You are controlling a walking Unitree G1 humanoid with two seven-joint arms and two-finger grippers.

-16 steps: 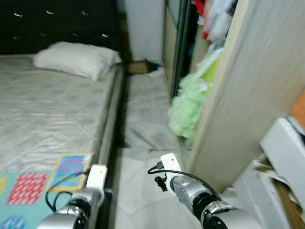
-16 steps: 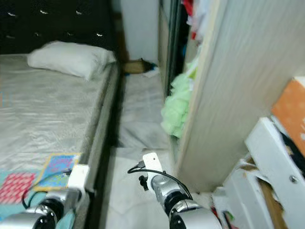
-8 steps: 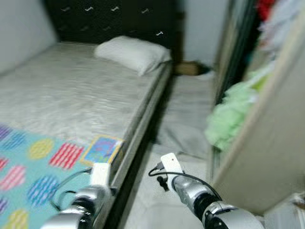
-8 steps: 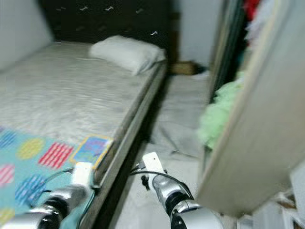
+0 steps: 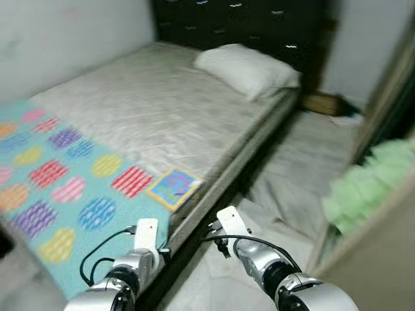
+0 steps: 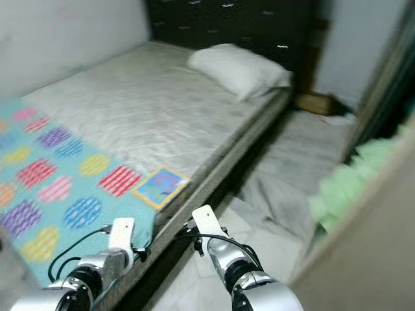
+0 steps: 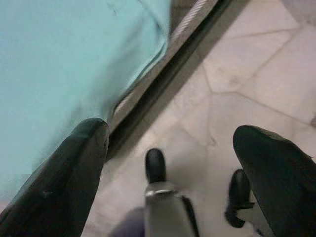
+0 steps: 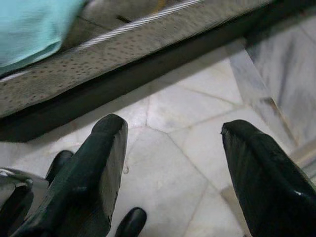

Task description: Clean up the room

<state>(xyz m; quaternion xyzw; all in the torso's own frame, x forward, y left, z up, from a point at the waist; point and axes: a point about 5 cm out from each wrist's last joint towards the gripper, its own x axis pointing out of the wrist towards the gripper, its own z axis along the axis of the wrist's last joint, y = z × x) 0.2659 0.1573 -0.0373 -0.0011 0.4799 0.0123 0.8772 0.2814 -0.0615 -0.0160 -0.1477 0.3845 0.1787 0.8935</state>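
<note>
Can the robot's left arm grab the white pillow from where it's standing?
Probably not. The white pillow lies at the far head end of the bed, while the left gripper hangs low, open, by the bed's near edge.

Silver jointed arms, white wrist camera blocks, looping black cables.

No readable text, labels, brands or numbers; square patch on blanket [image 5: 174, 188] too blurred.
</note>
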